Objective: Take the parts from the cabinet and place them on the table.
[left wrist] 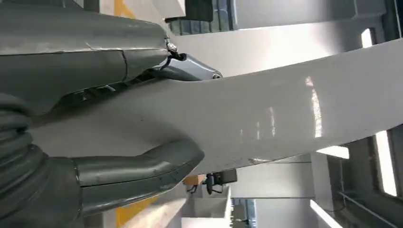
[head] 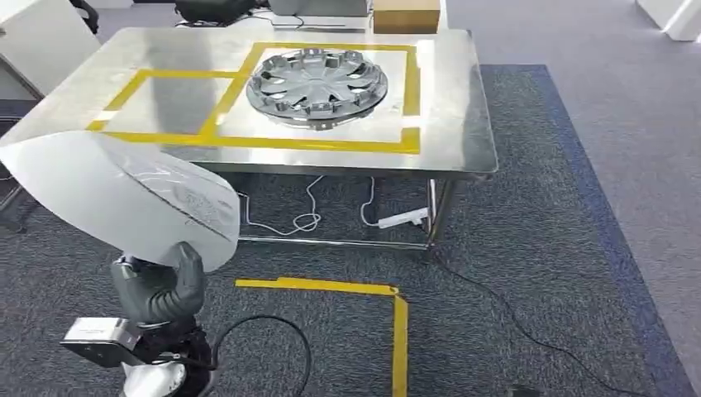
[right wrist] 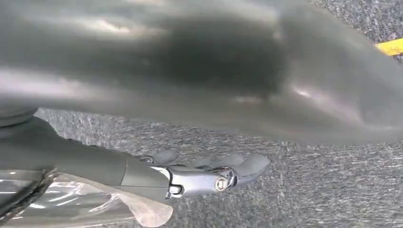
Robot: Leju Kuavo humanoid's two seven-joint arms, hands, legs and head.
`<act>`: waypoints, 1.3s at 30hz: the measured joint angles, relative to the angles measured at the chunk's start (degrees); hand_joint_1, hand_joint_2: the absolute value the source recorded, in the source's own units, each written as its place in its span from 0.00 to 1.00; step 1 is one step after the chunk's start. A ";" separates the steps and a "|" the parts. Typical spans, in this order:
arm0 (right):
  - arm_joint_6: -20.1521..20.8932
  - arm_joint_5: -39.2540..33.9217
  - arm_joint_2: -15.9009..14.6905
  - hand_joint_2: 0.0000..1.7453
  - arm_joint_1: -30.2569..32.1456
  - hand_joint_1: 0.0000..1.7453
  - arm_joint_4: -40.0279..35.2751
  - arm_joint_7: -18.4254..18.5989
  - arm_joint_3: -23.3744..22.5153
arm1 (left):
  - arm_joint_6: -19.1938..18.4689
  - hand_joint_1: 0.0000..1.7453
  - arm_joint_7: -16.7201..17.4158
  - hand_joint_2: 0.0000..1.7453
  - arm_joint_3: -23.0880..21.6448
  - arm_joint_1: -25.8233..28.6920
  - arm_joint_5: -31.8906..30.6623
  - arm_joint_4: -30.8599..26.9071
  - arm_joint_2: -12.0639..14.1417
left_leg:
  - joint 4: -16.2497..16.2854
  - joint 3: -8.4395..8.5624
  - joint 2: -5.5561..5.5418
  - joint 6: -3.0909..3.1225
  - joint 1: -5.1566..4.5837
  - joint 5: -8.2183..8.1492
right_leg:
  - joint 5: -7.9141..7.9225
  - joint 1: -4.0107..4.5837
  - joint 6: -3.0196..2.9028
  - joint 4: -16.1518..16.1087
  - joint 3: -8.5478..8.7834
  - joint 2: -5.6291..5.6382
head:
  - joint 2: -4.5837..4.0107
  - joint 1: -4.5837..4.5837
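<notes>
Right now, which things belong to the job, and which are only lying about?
For the job:
- white panel, held by the left hand
- hubcap on the table
- yellow tape boxes on the table

Lying about:
- power strip
- cardboard box
- floor tape

Workshop test area, steel table (head: 463, 124), yellow floor tape (head: 397, 322), grey carpet (head: 512, 248)

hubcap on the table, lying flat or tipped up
Lying flat. The silver hubcap rests face down on the steel table, inside the larger yellow tape square, its whole round rim showing.
</notes>
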 joint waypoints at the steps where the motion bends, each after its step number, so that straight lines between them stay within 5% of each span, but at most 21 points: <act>1: -0.02 0.15 -0.02 0.00 0.01 0.00 0.00 0.04 0.20 | -0.04 1.00 0.00 1.00 0.00 -0.02 0.00 0.00 0.07 | -1.97 0.45 0.08 0.13 0.02 1.95 | -0.21 0.01 0.04 0.00 0.29 -0.48 | 0.00 0.02; 3: -0.02 0.31 -0.02 0.00 0.00 0.00 0.00 0.04 0.46 | -0.15 1.00 0.00 1.00 0.00 -0.07 0.00 0.00 0.07 | -10.87 3.99 1.27 0.63 -0.07 7.70 | -0.66 0.05 0.18 -0.01 1.07 -1.54 | 0.00 0.00; 4: -0.02 0.35 -0.02 0.00 0.05 0.00 0.00 0.04 0.61 | -0.15 1.00 0.00 1.00 0.00 -0.17 -0.02 0.00 0.04 | -15.71 5.95 3.78 1.10 -0.32 10.51 | -0.89 0.13 0.34 -0.03 1.37 -2.06 | 0.00 0.00; 5: -0.02 0.35 -0.02 0.00 0.13 0.00 0.00 0.04 0.79 | -0.15 1.00 0.00 1.00 -0.02 -0.39 -0.02 0.00 0.04 | -17.70 6.22 5.64 1.07 -0.88 9.12 | -1.17 0.53 0.77 0.25 1.65 -2.61 | 0.00 -0.04; 9: 0.00 0.63 -0.09 0.00 -0.11 0.00 0.00 0.04 0.98 | -0.33 1.00 0.00 1.00 0.00 -0.49 0.28 0.02 -0.02 | -18.17 6.16 3.16 2.11 -0.60 10.38 | -1.90 0.90 1.89 -0.01 2.22 -5.43 | 0.00 -0.28; 11: 0.00 0.70 -0.09 0.00 -0.21 0.00 0.00 0.02 1.14 | -0.59 1.00 0.00 1.00 -0.09 -0.73 0.26 0.04 -0.11 | -18.38 6.19 2.05 2.68 -0.11 10.84 | -4.64 0.49 2.65 3.31 0.62 -0.51 | 0.00 0.00; 14: -0.09 0.55 -0.11 0.00 0.09 0.00 0.00 0.02 1.14 | -1.05 1.00 0.00 1.00 -0.22 -0.85 0.20 0.09 -0.22 | -18.34 5.96 0.44 2.97 -0.16 10.91 | -10.40 0.36 2.95 16.68 -5.77 1.18 | 0.00 0.15; 16: -0.11 0.33 -0.11 0.00 0.19 0.00 0.00 -0.07 1.11 | -1.05 1.00 0.00 1.00 -0.22 -0.84 0.13 0.13 -0.22 | -18.30 6.03 -0.43 2.97 -0.21 10.90 | -8.70 0.36 2.84 16.96 -6.55 1.21 | 0.00 0.11; 19: -0.20 0.13 -0.11 0.00 0.06 0.00 0.00 -0.09 1.09 | -1.05 1.00 0.00 1.00 -0.37 -0.90 0.02 0.13 -0.22 | -18.24 6.38 -1.15 2.67 -0.21 10.68 | -0.94 0.35 2.38 2.57 -0.11 1.43 | 0.00 0.13; 20: -0.20 0.11 -0.11 0.00 -0.03 0.00 0.00 -0.09 1.09 | -1.05 1.00 0.00 1.00 -0.42 -0.92 -0.04 0.13 -0.22 | -18.10 6.25 -1.20 2.45 -0.45 10.54 | -1.57 0.41 2.11 0.41 0.95 2.07 | 0.00 0.09; 25: -0.06 -0.46 -0.09 0.00 -0.05 0.00 0.00 -0.72 1.00 | -0.90 1.00 0.00 1.00 -0.42 -0.88 -0.22 0.07 -0.18 | -17.45 5.91 -1.20 1.14 -0.32 9.98 | -0.84 0.16 0.67 -0.57 1.63 1.70 | 0.00 0.11; 28: 0.00 -0.48 -0.09 0.00 -0.04 0.00 0.00 -0.96 0.98 | -0.90 1.00 0.00 1.00 -0.44 -0.91 -0.24 0.07 -0.09 | -6.71 1.22 -0.07 0.13 0.00 3.81 | -1.05 0.19 0.10 -0.59 1.75 1.24 | 0.00 -0.52; 30: -0.04 -0.50 -0.11 0.00 0.07 0.00 0.00 -0.96 0.96 | -0.90 1.00 0.00 1.00 -0.44 -0.80 -0.24 0.09 0.00 | 0.09 -1.93 0.04 -0.17 0.23 1.69 | -1.11 0.25 0.04 -0.56 1.71 0.94 | 0.00 -0.55; 32: -0.07 -0.44 -0.11 0.00 0.02 0.00 0.00 -1.03 0.96 | -0.85 1.00 0.00 1.00 -0.44 -0.79 -0.28 0.09 0.13 | -3.47 -0.15 0.08 -0.17 0.41 4.90 | -1.18 0.26 0.11 -0.55 1.87 0.88 | 0.00 -0.55; 34: -0.04 -0.42 -0.11 0.00 0.00 0.00 0.00 -1.09 0.96 | -0.83 1.00 0.00 1.00 -0.42 -0.83 -0.33 0.07 0.20 | -13.98 5.06 0.39 0.21 0.41 10.05 | -1.35 0.26 0.37 -0.55 2.29 0.89 | 0.00 -0.55; 36: 0.02 -0.42 -0.09 0.00 -0.06 0.00 0.00 -1.11 0.96 | -0.83 1.00 0.00 1.00 -0.42 -0.89 -0.37 0.07 0.20 | -18.19 6.80 0.75 0.79 0.07 9.79 | -1.59 0.69 0.90 -0.24 1.93 0.93 | 0.00 -0.50; 39: 0.02 -0.42 -0.09 0.00 -0.07 0.00 0.00 -1.11 0.96 | -0.81 1.00 0.00 1.00 -0.42 -0.79 -0.39 0.07 0.22 | -18.04 6.48 0.56 1.48 -0.13 9.89 | -1.40 0.45 1.80 -0.56 1.95 0.69 | 0.00 -0.39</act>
